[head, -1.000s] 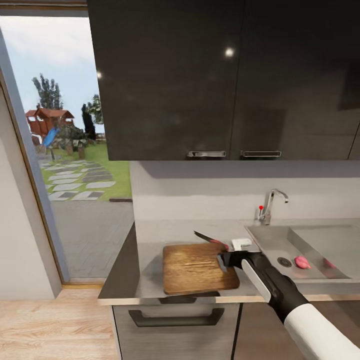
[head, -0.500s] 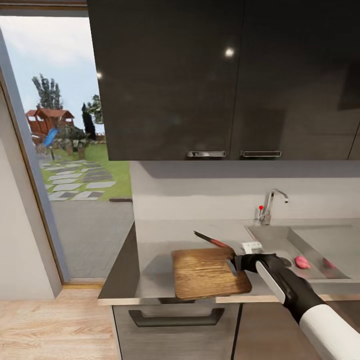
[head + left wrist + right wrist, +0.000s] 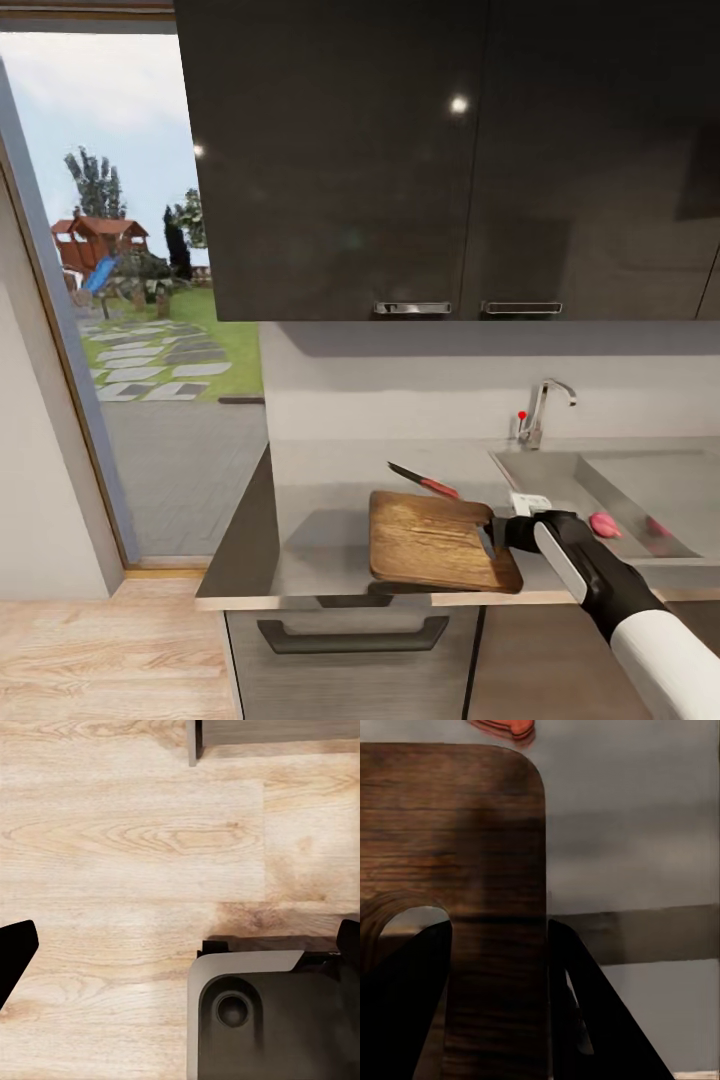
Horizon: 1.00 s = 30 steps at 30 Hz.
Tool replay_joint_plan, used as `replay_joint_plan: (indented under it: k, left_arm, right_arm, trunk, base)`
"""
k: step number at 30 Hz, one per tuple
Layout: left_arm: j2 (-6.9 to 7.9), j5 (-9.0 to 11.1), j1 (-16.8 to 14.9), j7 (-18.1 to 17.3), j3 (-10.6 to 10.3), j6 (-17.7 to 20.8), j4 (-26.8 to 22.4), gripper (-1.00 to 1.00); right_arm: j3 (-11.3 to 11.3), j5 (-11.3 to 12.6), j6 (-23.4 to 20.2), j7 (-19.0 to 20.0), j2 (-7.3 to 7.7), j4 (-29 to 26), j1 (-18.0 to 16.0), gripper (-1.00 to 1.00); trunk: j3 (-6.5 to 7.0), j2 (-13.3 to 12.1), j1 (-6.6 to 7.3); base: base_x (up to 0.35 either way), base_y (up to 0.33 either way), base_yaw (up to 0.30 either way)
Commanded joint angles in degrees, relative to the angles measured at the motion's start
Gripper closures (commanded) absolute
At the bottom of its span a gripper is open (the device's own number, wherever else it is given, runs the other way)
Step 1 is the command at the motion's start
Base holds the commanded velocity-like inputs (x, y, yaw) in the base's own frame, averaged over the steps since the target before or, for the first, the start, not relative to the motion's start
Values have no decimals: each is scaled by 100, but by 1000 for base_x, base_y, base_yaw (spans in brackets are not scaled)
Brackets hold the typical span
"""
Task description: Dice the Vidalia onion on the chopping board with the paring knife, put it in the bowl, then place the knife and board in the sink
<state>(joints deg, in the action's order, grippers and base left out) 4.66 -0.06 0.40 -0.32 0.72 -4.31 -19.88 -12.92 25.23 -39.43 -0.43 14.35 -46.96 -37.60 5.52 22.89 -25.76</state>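
Note:
My right gripper (image 3: 492,535) is shut on the right edge of the brown chopping board (image 3: 435,540), which is held above the grey countertop (image 3: 320,500) just left of the sink (image 3: 640,480). In the right wrist view the board (image 3: 495,870) sits between the two dark fingers (image 3: 405,1005). Behind the board lies the red-handled paring knife (image 3: 425,482), its handle end (image 3: 502,727) showing past the board's far edge. In the basin rests the pinkish Vidalia onion (image 3: 603,524). My left gripper (image 3: 184,945) hangs open over the wood floor. The bowl is out of view.
A chrome tap (image 3: 540,410) stands behind the sink's left corner. Dark wall cabinets (image 3: 450,160) hang overhead. An open doorway (image 3: 130,300) to a garden lies left of the counter's end. The robot's base (image 3: 262,1020) shows under the left hand.
My right arm has carried the chopping board to the right above the countertop, toward the sink. The knife has stayed where it was, and so has the onion.

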Motion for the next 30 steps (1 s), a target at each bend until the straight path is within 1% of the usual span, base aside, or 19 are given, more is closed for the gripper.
replay_joint_plan:
  k: [1,19,24,30]
  left_arm:
    - [0,5,4,-3,7,-8,-7,-100]
    - [7,-2,4,-3,7,-11,-7,-100]
    - [8,-3,4,-3,7,-9,-7,-100]
    - [8,-3,4,-3,7,-8,-4,-100]
  right_arm:
    - [-8,15,-22,-7,6,14,-2,100]
    - [0,11,-17,-27,-11,39,-2,100]
    - [0,-14,-20,-40,-4,29,-2,100]
    - [-10,-26,-22,-52,-3,21,-2,100]
  trunk:
    - [-1,3,-2]
    - [-1,3,-2]
    - [-1,3,-2]
    - [-1,3,-2]
  base:
    - [0,0,0]
    - [0,-3,0]
    - [26,-172,0]
    - [104,-219,0]
